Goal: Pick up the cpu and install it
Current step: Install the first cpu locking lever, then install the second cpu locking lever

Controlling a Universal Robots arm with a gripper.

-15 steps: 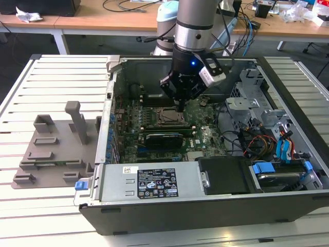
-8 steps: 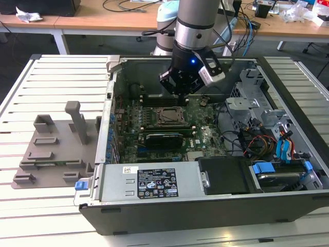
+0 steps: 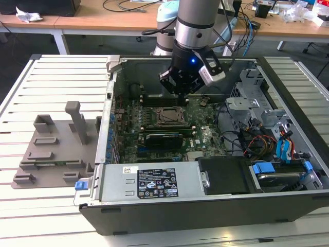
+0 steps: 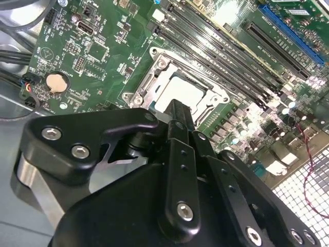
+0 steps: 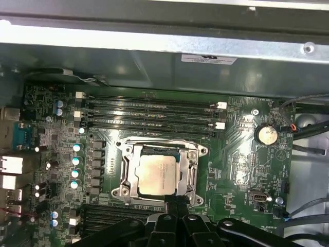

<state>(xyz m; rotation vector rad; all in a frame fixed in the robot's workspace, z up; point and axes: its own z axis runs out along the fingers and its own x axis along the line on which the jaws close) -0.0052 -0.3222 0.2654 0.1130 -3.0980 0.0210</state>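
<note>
Open computer case (image 3: pixel 205 198), green motherboard (image 5: pixel 236 154), gray plastic tray (image 3: pixel 54 154), slatted table (image 3: pixel 31 82)

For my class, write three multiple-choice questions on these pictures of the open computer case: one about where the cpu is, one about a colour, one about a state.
1. Where is the cpu?
A. On the gray tray beside the case
B. In the socket frame on the motherboard
C. Held up between the gripper's fingers

2. What colour is the motherboard?
A. Green
B. Red
C. White

3. How does the gripper stand to the cpu?
A. Pressed flat on it
B. Above it, apart from it
C. Outside the case, over the tray

Answers:
1 B: in both wrist views the silvery chip lies inside the metal frame.
2 A: the board around the socket is green.
3 B: in the exterior view the gripper hangs over the socket, with open space beneath.
</note>
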